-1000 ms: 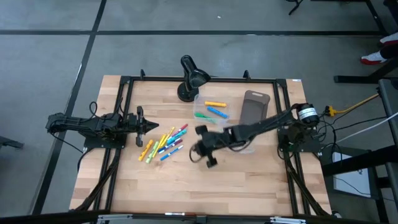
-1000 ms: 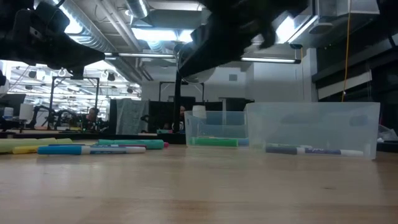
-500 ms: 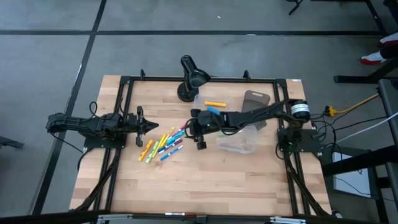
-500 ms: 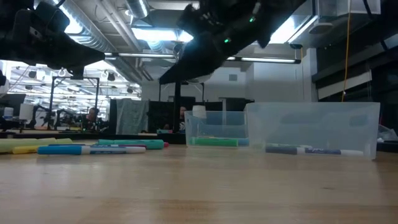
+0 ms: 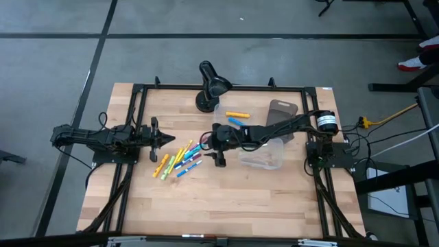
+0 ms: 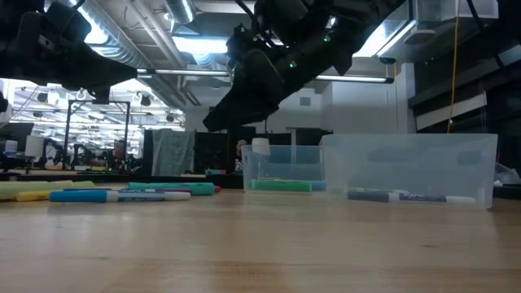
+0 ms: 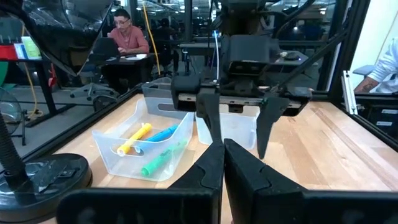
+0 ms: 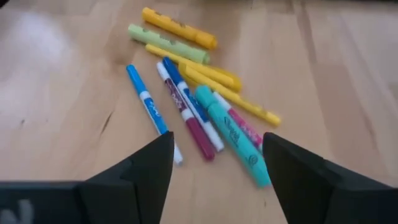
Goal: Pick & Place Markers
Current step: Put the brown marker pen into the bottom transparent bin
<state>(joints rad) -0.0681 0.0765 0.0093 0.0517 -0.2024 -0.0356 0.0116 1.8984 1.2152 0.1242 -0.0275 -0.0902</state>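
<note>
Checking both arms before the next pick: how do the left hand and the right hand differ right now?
The left hand is shut, while the right hand is open with its fingers spread wide. The left hand waits at the table's left side beside the loose markers; the right hand hangs over the table's middle, at the pile's other edge, facing it. Both are empty, holding no marker.
</note>
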